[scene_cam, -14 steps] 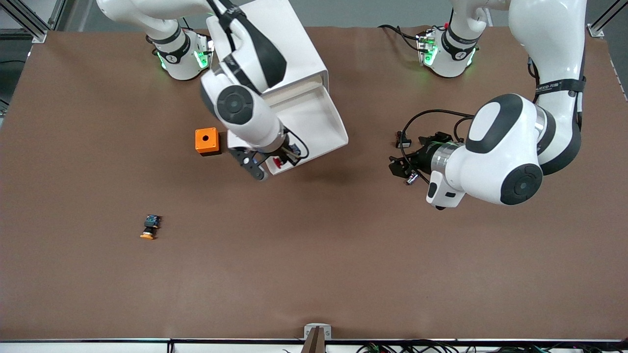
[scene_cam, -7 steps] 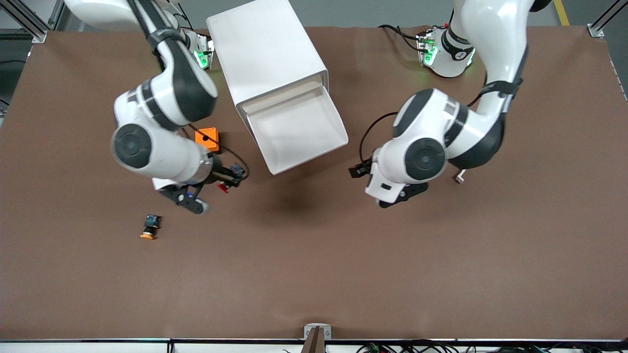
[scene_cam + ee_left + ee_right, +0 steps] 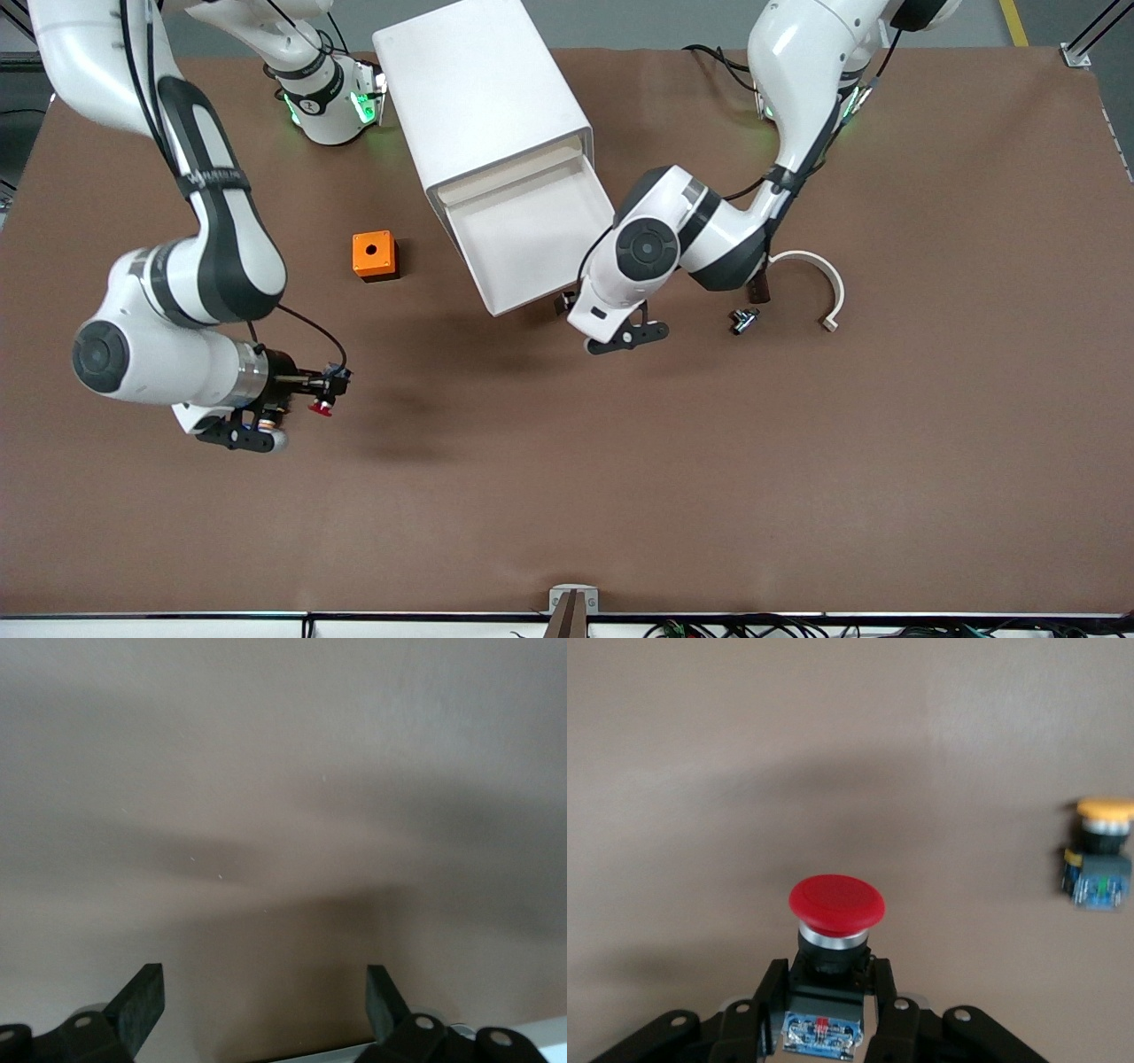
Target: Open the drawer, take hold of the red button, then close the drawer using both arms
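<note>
The right hand hangs over the brown tabletop toward the right arm's end, its fingers clenched on the black-and-blue body of the red-capped button. In the right wrist view an orange-capped switch lies on the tabletop nearby. Farther back, the left hand hovers just beside the front lip of the drawer, fingers spread and grasping nothing. The drawer stands pulled out of the white cabinet. An orange box sits beside the cabinet.
</note>
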`<state>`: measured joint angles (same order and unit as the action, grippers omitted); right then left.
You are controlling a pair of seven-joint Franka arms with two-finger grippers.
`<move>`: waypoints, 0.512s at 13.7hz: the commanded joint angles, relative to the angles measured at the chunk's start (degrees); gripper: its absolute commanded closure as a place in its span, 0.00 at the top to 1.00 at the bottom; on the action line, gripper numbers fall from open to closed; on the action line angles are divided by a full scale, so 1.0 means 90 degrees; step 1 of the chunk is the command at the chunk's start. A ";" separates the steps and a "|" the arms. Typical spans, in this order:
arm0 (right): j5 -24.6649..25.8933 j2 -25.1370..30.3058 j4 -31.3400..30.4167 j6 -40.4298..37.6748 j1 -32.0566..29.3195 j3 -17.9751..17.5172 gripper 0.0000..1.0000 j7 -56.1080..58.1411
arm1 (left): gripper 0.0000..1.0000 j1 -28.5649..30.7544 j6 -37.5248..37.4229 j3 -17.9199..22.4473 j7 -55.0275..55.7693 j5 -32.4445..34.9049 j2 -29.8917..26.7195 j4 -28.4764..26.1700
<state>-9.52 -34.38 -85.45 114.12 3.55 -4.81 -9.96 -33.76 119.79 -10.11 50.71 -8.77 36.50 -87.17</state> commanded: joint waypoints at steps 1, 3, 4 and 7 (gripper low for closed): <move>0.0480 -0.0359 0.0081 0.0502 -0.0199 -0.0129 0.04 0.0354 | 1.00 -0.0222 0.0148 0.0019 0.0427 0.0086 -0.0159 -0.0333; 0.0578 -0.0525 0.0061 0.0650 -0.0278 -0.0129 0.04 0.0578 | 1.00 -0.0496 0.0080 0.0019 0.0926 0.0086 -0.0198 -0.0382; 0.0618 -0.0574 0.0051 0.0796 -0.0316 -0.0110 0.04 0.0676 | 1.00 -0.0632 0.0050 0.0019 0.1257 0.0086 -0.0237 -0.0440; 0.0735 -0.0769 -0.0017 0.1060 -0.0482 -0.0120 0.05 0.0784 | 1.00 -0.0868 -0.0223 -0.0155 0.1767 0.0086 -0.0247 -0.0441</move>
<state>-4.57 -40.34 -85.44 122.21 1.16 -4.76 -4.17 -40.62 119.12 -10.55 63.61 -8.77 36.15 -89.27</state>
